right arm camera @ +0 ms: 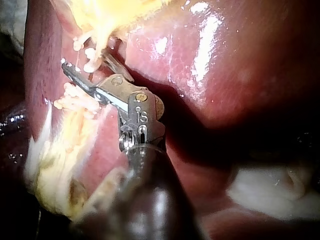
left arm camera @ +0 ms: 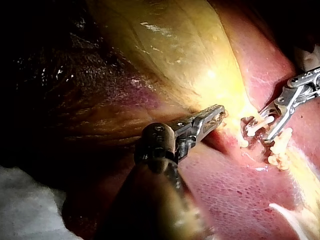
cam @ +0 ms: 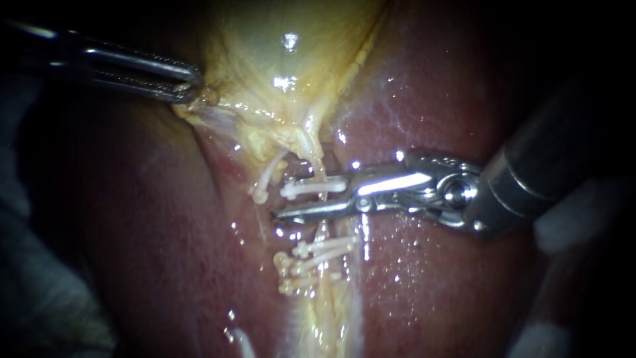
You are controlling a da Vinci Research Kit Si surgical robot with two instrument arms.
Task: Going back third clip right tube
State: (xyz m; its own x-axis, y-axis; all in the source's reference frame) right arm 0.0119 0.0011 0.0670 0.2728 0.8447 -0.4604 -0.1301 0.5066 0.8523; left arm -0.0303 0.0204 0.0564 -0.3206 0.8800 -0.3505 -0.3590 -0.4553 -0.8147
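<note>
My right instrument (cam: 286,197) comes in from the right with its jaws open around the right tube (cam: 320,174). A white clip (cam: 311,189) sits across that tube in the gap between the jaws. Lower on the same tube is a cluster of white clips (cam: 317,255). Another clip (cam: 265,179) sits tilted on the left tube. My left instrument (cam: 191,87) is shut on the lower edge of the yellow gallbladder (cam: 285,59) and holds it up and to the left. In the left wrist view its jaws (left arm camera: 219,113) grip the gallbladder's edge, with the right instrument (left arm camera: 264,126) beyond.
Dark red liver (cam: 450,278) lies on both sides of the yellow strip of tissue (cam: 331,318) carrying the tubes. White gauze (right arm camera: 270,187) lies beside the liver in the right wrist view, where the open jaws (right arm camera: 85,62) reach the clips.
</note>
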